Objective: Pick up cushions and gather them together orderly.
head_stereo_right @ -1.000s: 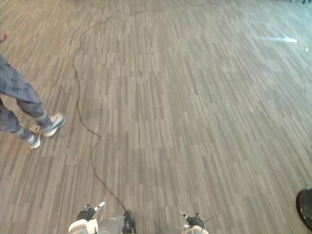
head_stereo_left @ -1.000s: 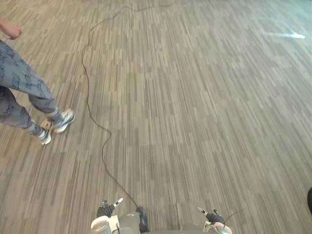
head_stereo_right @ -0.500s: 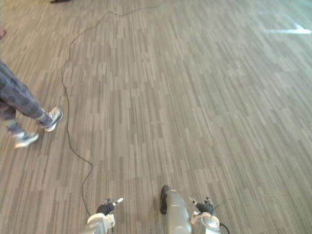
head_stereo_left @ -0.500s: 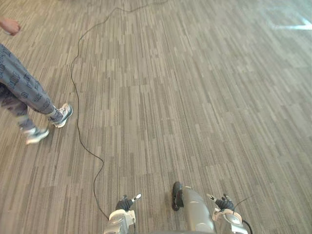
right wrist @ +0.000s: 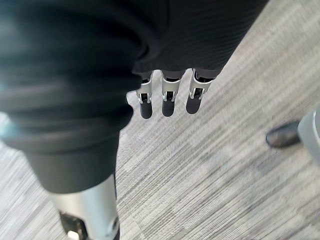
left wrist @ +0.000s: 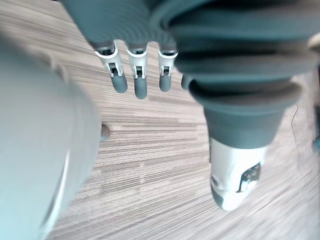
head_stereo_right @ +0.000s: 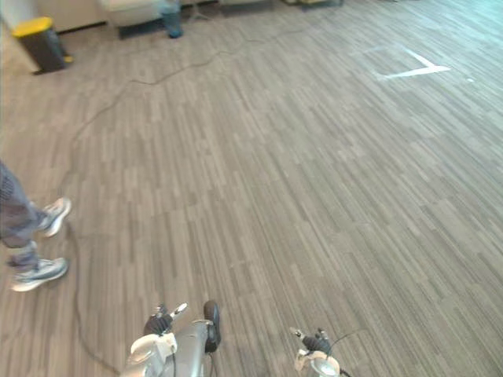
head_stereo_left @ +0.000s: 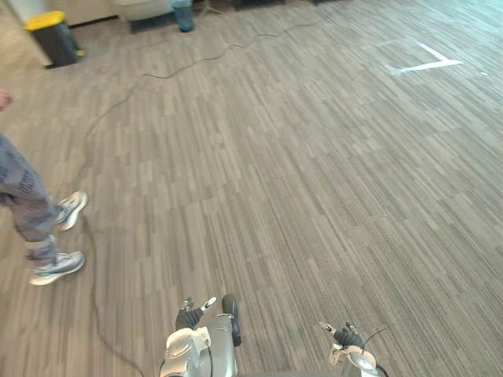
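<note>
My left hand [left wrist: 140, 82] hangs above the grey striped carpet, its fingers straight and nothing in them. My right hand [right wrist: 167, 97] hangs the same way over the carpet, fingers straight and relaxed, also holding nothing. Past both hands I see just carpet floor [head_stereo_left: 299, 173], which stretches ahead of me in the eye views.
A person [head_stereo_left: 23, 208] in patterned grey trousers and light sneakers [head_stereo_left: 55, 267] walks at my left. A black bin with a yellow lid [head_stereo_left: 53, 35] stands at the far left by the wall, with a blue object [head_stereo_left: 183, 14] farther along. A white floor mark [head_stereo_left: 424, 61] lies far right.
The whole picture has shifted as the camera moved, bringing the bin and the wall into view. The person has taken another step.
</note>
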Controlling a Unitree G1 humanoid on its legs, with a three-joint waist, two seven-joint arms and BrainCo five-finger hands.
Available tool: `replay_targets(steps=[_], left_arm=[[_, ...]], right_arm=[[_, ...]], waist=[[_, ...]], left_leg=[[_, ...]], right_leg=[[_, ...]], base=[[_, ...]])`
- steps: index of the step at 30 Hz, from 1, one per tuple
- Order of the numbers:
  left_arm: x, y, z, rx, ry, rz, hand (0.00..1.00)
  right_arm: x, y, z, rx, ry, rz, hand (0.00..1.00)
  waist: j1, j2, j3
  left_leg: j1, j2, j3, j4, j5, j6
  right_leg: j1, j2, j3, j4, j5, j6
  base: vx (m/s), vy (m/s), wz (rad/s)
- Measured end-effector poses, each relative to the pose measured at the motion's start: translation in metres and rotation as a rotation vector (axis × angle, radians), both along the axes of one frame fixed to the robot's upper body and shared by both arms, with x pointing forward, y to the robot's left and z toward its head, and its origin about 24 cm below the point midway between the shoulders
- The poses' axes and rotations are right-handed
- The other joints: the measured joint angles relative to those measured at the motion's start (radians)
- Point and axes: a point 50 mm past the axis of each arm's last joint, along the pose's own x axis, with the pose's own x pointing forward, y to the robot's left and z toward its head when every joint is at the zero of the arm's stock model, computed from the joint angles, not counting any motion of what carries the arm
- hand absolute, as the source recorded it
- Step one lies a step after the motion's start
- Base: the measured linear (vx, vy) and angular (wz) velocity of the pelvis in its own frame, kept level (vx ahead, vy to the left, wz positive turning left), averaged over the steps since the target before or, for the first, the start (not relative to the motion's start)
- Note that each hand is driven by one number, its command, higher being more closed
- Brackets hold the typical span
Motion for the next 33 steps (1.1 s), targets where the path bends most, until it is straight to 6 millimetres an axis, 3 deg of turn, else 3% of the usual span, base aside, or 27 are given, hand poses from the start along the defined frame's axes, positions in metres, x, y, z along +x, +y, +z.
replay_targets(steps=[1,2,3,4,5,6,8,10,11,12,14,15,16,17,18,19,20,21,22,23,26,27,29,30,32,33], left_arm=[[-0.001,0.003,0.000,0.009,0.003,-0.001,0.00],[-0.003,0.008,-0.001,0.025,0.023,-0.008,0.00],[-0.005,0.011,-0.003,0.037,0.043,-0.021,0.00],[-0.008,0.012,-0.005,0.039,0.062,-0.030,0.00],[-0.014,0.010,-0.009,0.036,0.104,-0.041,0.00],[-0.019,0.005,-0.012,0.031,0.125,-0.054,0.00],[-0.023,0.002,-0.013,0.027,0.136,-0.063,0.00],[-0.021,0.002,-0.013,0.028,0.133,-0.064,0.00],[-0.019,0.001,-0.013,0.031,0.133,-0.083,0.00],[-0.019,0.000,-0.013,0.034,0.132,-0.094,0.00],[-0.019,-0.002,-0.013,0.047,0.142,-0.146,0.00],[-0.020,-0.002,-0.014,0.050,0.144,-0.150,0.00],[-0.021,-0.005,-0.016,0.044,0.160,-0.161,0.00],[-0.021,-0.010,-0.016,0.026,0.161,-0.146,0.00],[-0.021,-0.010,-0.016,0.024,0.160,-0.142,0.00],[-0.022,-0.011,-0.017,0.017,0.161,-0.120,0.00],[-0.021,-0.010,-0.016,0.016,0.153,-0.106,0.00],[-0.017,-0.009,-0.013,0.014,0.126,-0.083,0.00],[-0.016,-0.009,-0.013,0.014,0.121,-0.080,0.00],[-0.010,-0.010,-0.009,0.013,0.086,-0.075,0.00],[-0.001,-0.007,-0.002,0.027,0.035,-0.071,0.00],[0.000,-0.007,-0.001,0.023,0.021,-0.063,0.00],[-0.002,-0.009,-0.001,0.010,0.015,-0.046,0.00],[-0.003,-0.009,-0.001,0.004,0.015,-0.033,0.00],[-0.002,-0.012,-0.001,0.002,0.007,-0.039,0.00],[-0.003,-0.012,-0.001,0.004,0.003,-0.040,0.00]], right_arm=[[-0.005,0.000,-0.002,0.003,0.013,-0.005,0.00],[-0.010,-0.003,-0.003,0.002,0.025,-0.025,0.00],[-0.009,-0.006,-0.002,-0.006,0.021,-0.029,0.00],[-0.008,-0.007,-0.002,-0.008,0.019,-0.024,0.00],[-0.006,-0.008,-0.001,-0.015,0.006,-0.013,0.00],[-0.006,-0.010,0.000,-0.024,0.002,0.010,0.00],[-0.003,-0.017,0.002,-0.048,-0.007,0.025,0.00],[0.002,-0.016,0.003,-0.046,-0.027,0.024,0.00],[0.007,-0.017,0.005,-0.047,-0.041,0.027,0.00],[0.008,-0.017,0.005,-0.047,-0.044,0.029,0.00],[0.012,-0.018,0.007,-0.050,-0.052,0.035,0.00],[0.012,-0.019,0.007,-0.051,-0.049,0.036,0.00],[0.014,-0.027,0.008,-0.066,-0.053,0.042,0.00],[0.017,-0.032,0.010,-0.091,-0.058,0.065,0.00],[0.018,-0.033,0.011,-0.096,-0.064,0.064,0.00],[0.018,-0.034,0.012,-0.095,-0.069,0.056,0.00],[0.019,-0.033,0.012,-0.094,-0.072,0.060,0.00],[0.018,-0.030,0.012,-0.088,-0.070,0.072,0.00],[0.017,-0.028,0.012,-0.084,-0.070,0.071,0.00],[0.015,-0.018,0.010,-0.065,-0.064,0.084,0.00],[0.012,-0.010,0.008,-0.051,-0.051,0.106,0.00],[0.012,-0.009,0.008,-0.051,-0.054,0.117,0.00],[0.010,-0.011,0.008,-0.058,-0.053,0.121,0.00],[0.012,-0.012,0.009,-0.058,-0.058,0.111,0.00],[0.010,-0.015,0.009,-0.062,-0.052,0.101,0.00],[0.002,-0.017,0.006,-0.066,-0.032,0.099,0.00]], waist=[[0.000,-0.017,-0.008],[-0.001,-0.045,-0.019],[-0.006,-0.055,-0.016],[-0.010,-0.053,-0.015],[-0.025,-0.039,-0.004],[-0.031,-0.014,0.009],[-0.040,0.020,0.018],[-0.047,0.014,0.021],[-0.051,0.015,0.023],[-0.055,0.015,0.024],[-0.076,0.007,0.026],[-0.076,0.000,0.029],[-0.083,0.016,0.037],[-0.083,0.052,0.032],[-0.084,0.061,0.034],[-0.095,0.087,0.034],[-0.098,0.095,0.036],[-0.091,0.103,0.045],[-0.090,0.102,0.048],[-0.073,0.082,0.063],[-0.047,0.047,0.061],[-0.045,0.045,0.056],[-0.044,0.057,0.049],[-0.037,0.063,0.046],[-0.018,0.066,0.040],[0.000,0.079,0.030]], left_leg=[[0.006,-0.010,0.010,0.020,-0.023,0.009],[0.042,-0.030,0.035,0.045,-0.083,0.020],[0.116,-0.041,0.068,0.029,-0.126,0.029],[0.158,-0.044,0.075,0.012,-0.140,0.031],[0.259,-0.047,0.091,-0.032,-0.150,0.035],[0.363,-0.039,0.107,-0.087,-0.150,0.035],[0.500,-0.026,0.162,-0.176,-0.150,0.035],[0.583,-0.023,0.206,-0.234,-0.150,0.034],[0.620,-0.018,0.232,-0.264,-0.153,0.031],[0.630,-0.016,0.238,-0.275,-0.153,0.030],[0.699,-0.034,0.246,-0.333,-0.164,0.011],[0.710,-0.041,0.240,-0.338,-0.164,0.010],[0.756,-0.033,0.214,-0.342,-0.159,-0.016],[0.765,-0.001,0.204,-0.313,-0.118,-0.084],[0.766,0.011,0.196,-0.288,-0.110,-0.097],[0.698,0.077,0.166,-0.088,-0.093,-0.123],[0.627,0.127,0.125,0.103,-0.053,-0.137],[0.473,0.197,0.030,0.461,-0.005,-0.129],[0.448,0.207,0.019,0.533,-0.008,-0.130],[0.311,0.215,-0.026,0.774,-0.054,-0.137],[0.162,0.193,0.025,0.725,-0.126,-0.098],[0.100,0.177,0.050,0.612,-0.152,-0.079],[0.055,0.149,0.064,0.424,-0.164,-0.074],[0.038,0.095,0.057,0.129,-0.133,-0.092],[0.009,0.058,0.049,-0.082,-0.063,-0.101],[-0.004,0.059,0.049,-0.154,-0.024,-0.070]], right_leg=[[-0.011,-0.013,0.017,0.042,0.010,0.018],[-0.054,-0.027,0.046,0.183,0.042,0.072],[-0.132,-0.027,0.075,0.402,0.132,0.181],[-0.180,-0.021,0.082,0.515,0.169,0.253],[-0.265,-0.022,0.037,0.722,0.158,0.250],[-0.332,-0.026,-0.038,0.813,0.120,0.191],[-0.425,-0.028,-0.144,0.803,0.069,0.113],[-0.510,-0.020,-0.238,0.675,0.026,0.074],[-0.556,-0.005,-0.302,0.525,0.032,0.055],[-0.568,0.001,-0.321,0.475,0.042,0.046],[-0.612,0.024,-0.415,0.088,0.221,0.010],[-0.613,0.023,-0.414,0.059,0.248,0.002],[-0.621,0.048,-0.398,0.127,0.335,-0.082],[-0.632,0.076,-0.395,0.184,0.263,-0.086],[-0.629,0.087,-0.393,0.196,0.244,-0.088],[-0.597,0.133,-0.385,0.202,0.196,-0.100],[-0.565,0.161,-0.370,0.183,0.183,-0.108],[-0.486,0.214,-0.352,0.140,0.172,-0.135],[-0.465,0.225,-0.345,0.130,0.170,-0.140],[-0.336,0.264,-0.288,0.073,0.146,-0.176],[-0.178,0.276,-0.167,-0.020,0.104,-0.188],[-0.123,0.276,-0.115,-0.055,0.086,-0.166],[-0.074,0.273,-0.053,-0.083,0.069,-0.152],[-0.013,0.253,0.020,-0.099,0.055,-0.133],[0.047,0.225,0.070,-0.145,0.033,-0.096],[0.082,0.216,0.098,-0.153,0.016,-0.071]], base=[[0.83,0.444,-0.33],[0.70,0.318,-0.47],[0.68,0.290,-0.58],[0.60,0.228,-0.67],[0.52,0.180,-0.70],[0.48,0.171,-0.70],[0.50,0.167,-0.78],[0.55,0.070,-0.59],[0.27,-0.028,-0.32],[0.36,-0.061,-0.27],[0.50,-0.116,0.00],[0.63,-0.174,-0.09],[0.52,-0.170,-0.46],[0.63,-0.228,-0.52],[0.54,-0.247,-0.59],[0.55,-0.269,-0.40],[0.70,-0.286,-0.65],[0.59,-0.200,-0.53],[0.60,-0.149,-1.01],[0.54,-0.098,-1.03],[0.49,-0.038,-1.10],[0.60,0.049,-1.16],[0.66,0.134,-1.02],[0.54,0.144,-1.01],[0.75,0.284,-1.33],[0.69,0.297,-1.34]])
